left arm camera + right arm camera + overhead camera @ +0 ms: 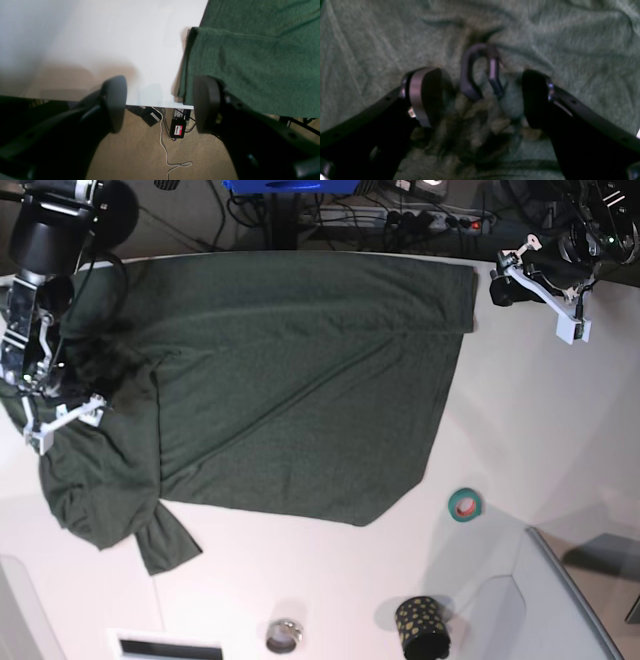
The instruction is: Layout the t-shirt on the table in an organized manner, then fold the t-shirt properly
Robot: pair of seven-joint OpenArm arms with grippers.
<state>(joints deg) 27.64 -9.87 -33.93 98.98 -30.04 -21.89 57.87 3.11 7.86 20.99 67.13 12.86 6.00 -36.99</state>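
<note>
The dark green t-shirt lies spread over most of the white table, bunched and wrinkled along its left side. My right gripper hovers over that bunched part. In the right wrist view it is open, with wrinkled fabric below and a blurred dark curved shape between the fingers that I cannot identify. My left gripper is off the shirt's far right corner. It stands open and empty at the table's edge, and the shirt's folded hem lies just beside its right finger.
A teal tape roll, a black dotted cup and a metal ring sit near the front. A grey bin corner fills the lower right. Below the table edge lie a black box and a white cable.
</note>
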